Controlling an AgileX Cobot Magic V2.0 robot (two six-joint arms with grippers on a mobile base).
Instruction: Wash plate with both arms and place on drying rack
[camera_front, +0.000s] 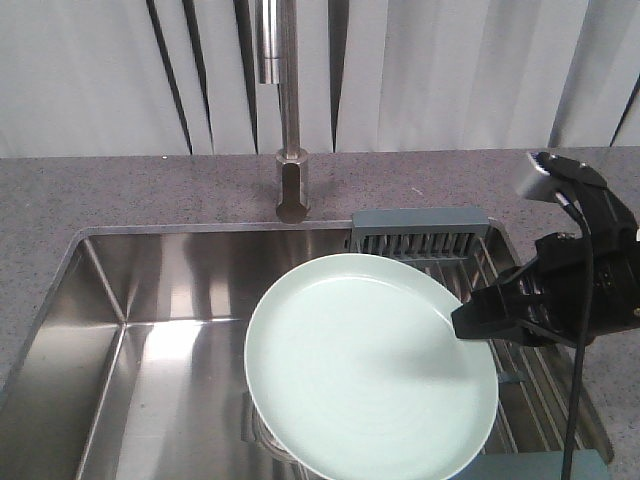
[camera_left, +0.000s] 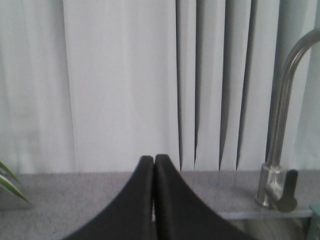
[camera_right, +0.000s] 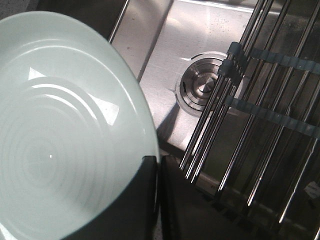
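The pale mint-green plate (camera_front: 370, 365) hangs tilted over the steel sink (camera_front: 150, 330), held by its right rim. My right gripper (camera_front: 465, 322) is shut on that rim, one finger over the plate's face and one behind it; the wrist view shows the plate (camera_right: 60, 125) pinched between the jaws of the right gripper (camera_right: 158, 162). The drying rack (camera_front: 430, 240) lies across the sink's right side, just behind and right of the plate, its steel rods (camera_right: 260, 110) close beside my fingers. My left gripper (camera_left: 153, 160) is shut with nothing in it, raised and facing the curtain.
The tap (camera_front: 288, 120) stands on the grey counter (camera_front: 100, 190) behind the sink, above the plate's far edge. The round steel drain (camera_right: 202, 87) sits in the sink floor under the rack's rods. A green leaf (camera_left: 7, 182) pokes in at the left.
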